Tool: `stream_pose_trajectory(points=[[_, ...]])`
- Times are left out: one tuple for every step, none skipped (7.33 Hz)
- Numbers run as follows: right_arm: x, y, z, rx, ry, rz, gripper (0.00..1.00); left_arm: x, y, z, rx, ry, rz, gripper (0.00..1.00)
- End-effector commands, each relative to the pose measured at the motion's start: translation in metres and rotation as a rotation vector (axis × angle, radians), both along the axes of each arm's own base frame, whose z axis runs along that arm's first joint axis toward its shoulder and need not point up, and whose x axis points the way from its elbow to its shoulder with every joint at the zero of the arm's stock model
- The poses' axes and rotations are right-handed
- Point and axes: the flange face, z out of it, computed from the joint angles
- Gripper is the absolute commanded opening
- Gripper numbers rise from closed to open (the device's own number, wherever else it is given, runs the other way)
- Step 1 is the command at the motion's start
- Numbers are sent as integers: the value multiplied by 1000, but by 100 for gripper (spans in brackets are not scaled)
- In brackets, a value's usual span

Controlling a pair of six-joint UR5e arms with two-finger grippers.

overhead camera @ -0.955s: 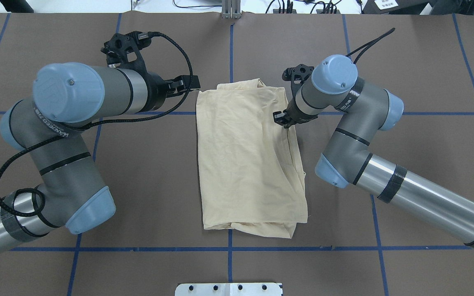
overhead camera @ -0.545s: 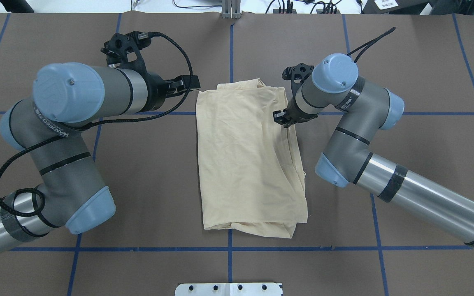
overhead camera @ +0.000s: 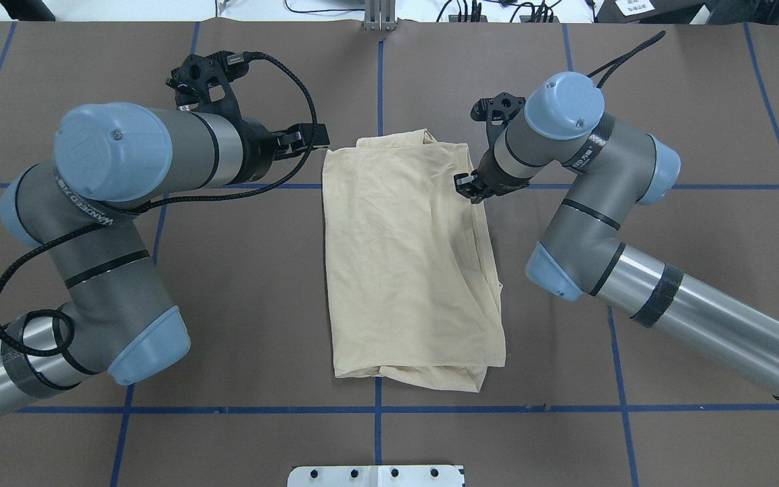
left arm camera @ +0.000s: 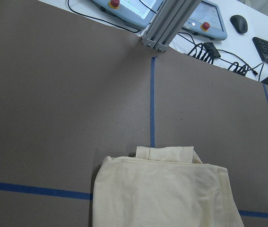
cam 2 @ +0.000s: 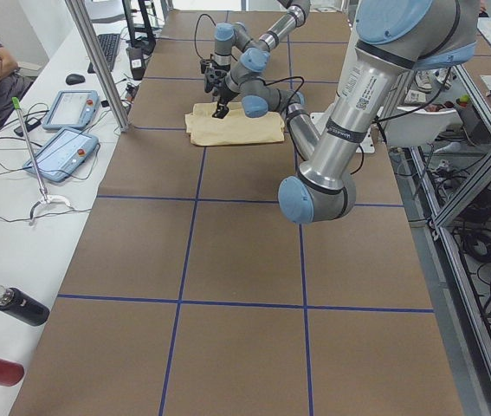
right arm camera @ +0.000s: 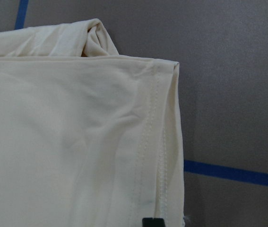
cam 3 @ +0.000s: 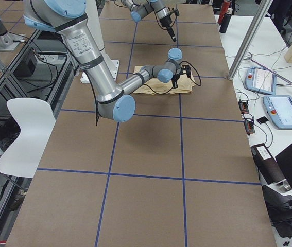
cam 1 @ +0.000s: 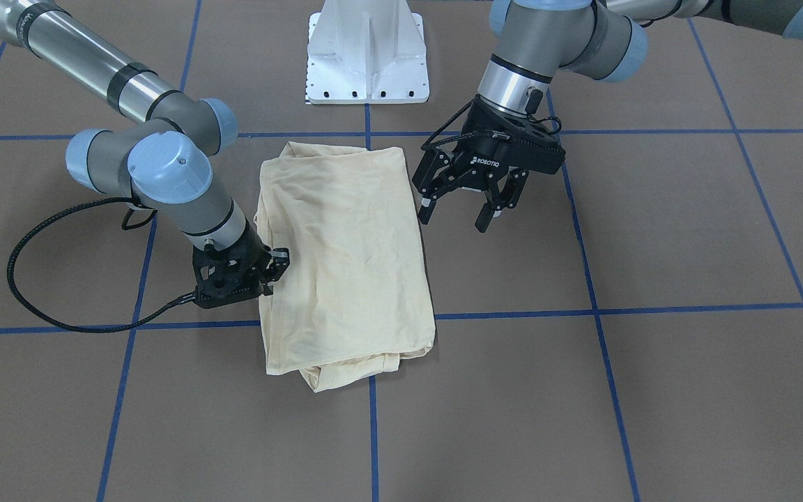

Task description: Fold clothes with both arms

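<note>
T-shirt (overhead camera: 403,270) lies as a folded rectangle mid-table; left gripper (cam 1: 454,218) hovers spread wide beside its far left corner, right gripper (cam 1: 277,261) sits at the right hem, grip unclear; next, probably both pinch far corners for the crosswise fold.

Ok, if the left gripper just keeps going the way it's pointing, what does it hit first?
Most likely the brown table just beside the T-shirt. The left gripper hangs open, angled down near that edge; its height is hard to judge, so it might clip the cloth instead.
</note>
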Motion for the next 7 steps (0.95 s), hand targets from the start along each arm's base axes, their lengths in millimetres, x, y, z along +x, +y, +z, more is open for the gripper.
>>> stream_pose_trajectory(points=[[20, 14, -5, -2, -34, -7, 44, 9, 10, -1, -73, 52, 20, 100], [35, 26, -3, -1, -47, -1, 70, 33, 37, -2, -136, 90, 81, 100], [49, 40, 2, -2, -58, -9, 88, 57, 69, -3, -190, 135, 124, 100], [69, 59, 10, -29, -75, -15, 97, 78, 104, 2, -238, 202, 168, 100], [85, 76, 11, -53, -94, -12, 99, 89, 129, 19, -288, 243, 192, 100], [92, 84, 4, -91, -120, -6, 99, 99, 146, 24, -321, 251, 201, 100], [98, 93, -6, -132, -150, -1, 99, 117, 166, 33, -331, 233, 198, 100]])
